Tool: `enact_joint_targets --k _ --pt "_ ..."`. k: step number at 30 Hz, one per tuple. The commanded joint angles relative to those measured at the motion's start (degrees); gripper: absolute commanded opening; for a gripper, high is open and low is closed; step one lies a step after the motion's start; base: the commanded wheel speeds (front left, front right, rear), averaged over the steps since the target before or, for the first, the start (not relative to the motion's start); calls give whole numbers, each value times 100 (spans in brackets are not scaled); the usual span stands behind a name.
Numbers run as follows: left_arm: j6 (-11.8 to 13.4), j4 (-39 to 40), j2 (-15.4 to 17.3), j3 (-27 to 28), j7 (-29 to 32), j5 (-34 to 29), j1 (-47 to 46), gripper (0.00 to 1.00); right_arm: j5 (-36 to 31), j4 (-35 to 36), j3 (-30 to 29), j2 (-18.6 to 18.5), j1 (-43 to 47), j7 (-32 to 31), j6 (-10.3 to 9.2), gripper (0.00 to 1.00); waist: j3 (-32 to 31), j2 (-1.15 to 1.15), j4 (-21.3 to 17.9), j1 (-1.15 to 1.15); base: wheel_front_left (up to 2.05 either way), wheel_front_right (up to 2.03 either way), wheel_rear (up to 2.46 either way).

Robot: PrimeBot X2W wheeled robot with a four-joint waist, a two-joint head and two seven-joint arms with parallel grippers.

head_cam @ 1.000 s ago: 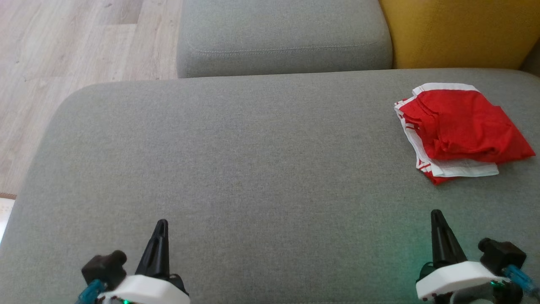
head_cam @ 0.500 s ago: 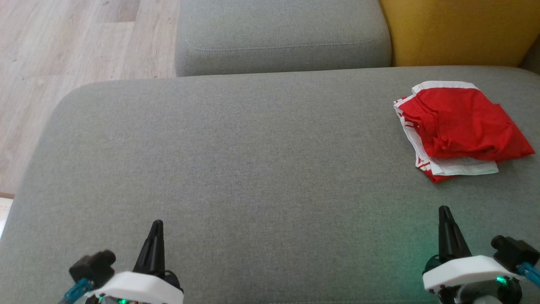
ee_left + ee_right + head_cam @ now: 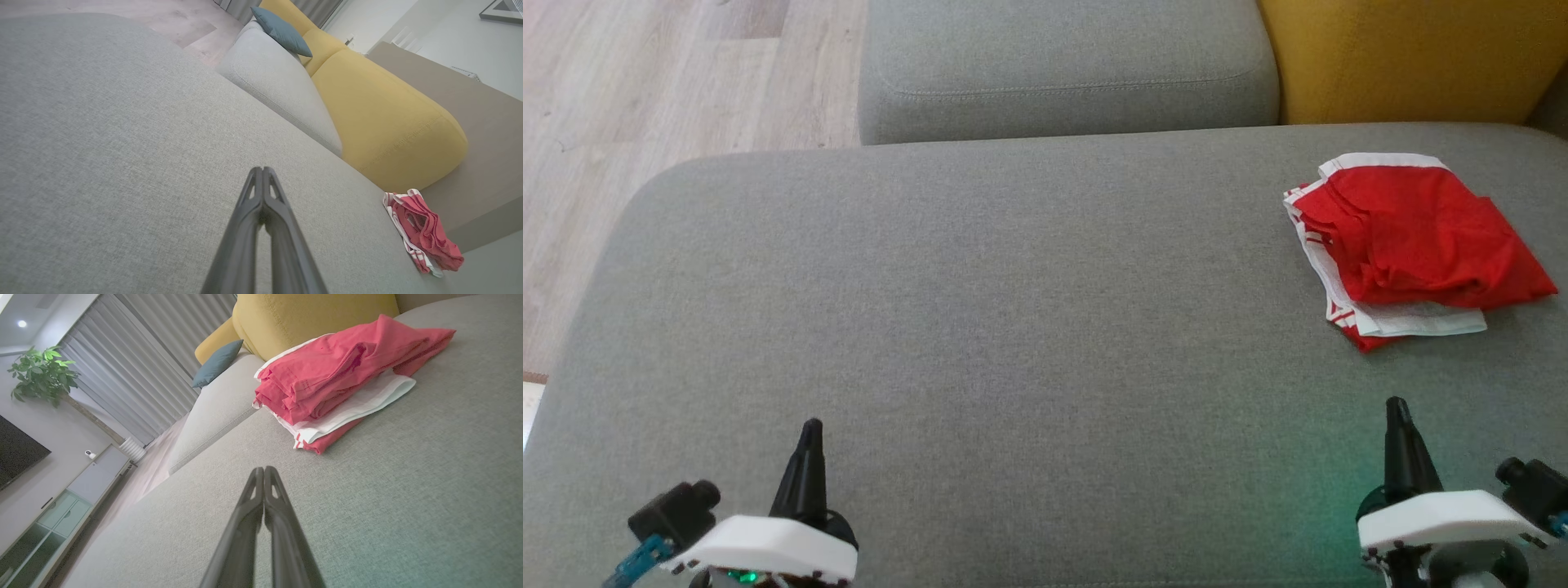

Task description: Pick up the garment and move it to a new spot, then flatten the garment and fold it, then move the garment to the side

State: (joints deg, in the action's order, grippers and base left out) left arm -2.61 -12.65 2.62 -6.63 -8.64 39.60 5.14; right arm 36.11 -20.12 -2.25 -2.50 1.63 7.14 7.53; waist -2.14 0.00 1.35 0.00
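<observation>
Left gripper [image 3: 811, 426]: fingers pressed together, empty, over the grey cushion [image 3: 1013, 327]. Right gripper [image 3: 1396, 404]: likewise closed, holding nothing. Folded red-and-white garment [image 3: 1413, 237] lies ahead of it, apart, bare cushion between. Yellow cushion [image 3: 1413, 57] stands beyond the garment.

A: Where is the garment [image 3: 1413, 245]?
B: Far right on the seat [image 3: 1013, 327], beyond the right gripper [image 3: 1396, 406].
A: And behind the seat?
B: A cushion [image 3: 1062, 73]; the floor [image 3: 645, 90] lies far left, the left gripper [image 3: 811, 426] near left.
</observation>
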Motion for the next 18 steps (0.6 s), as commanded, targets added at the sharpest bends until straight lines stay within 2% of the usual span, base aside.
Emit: enact_joint_targets --k 1,18 --pt "-50 170 67 131 42 176 -362 0 196 233 -3 -15 -348 -41 -1 0 4 0 -3 0 0 0 0" --pt "-133 114 84 320 292 1168 -504 0 1221 304 -84 -20 -430 -292 -2 0 48 0 -28 0 0 0 0"
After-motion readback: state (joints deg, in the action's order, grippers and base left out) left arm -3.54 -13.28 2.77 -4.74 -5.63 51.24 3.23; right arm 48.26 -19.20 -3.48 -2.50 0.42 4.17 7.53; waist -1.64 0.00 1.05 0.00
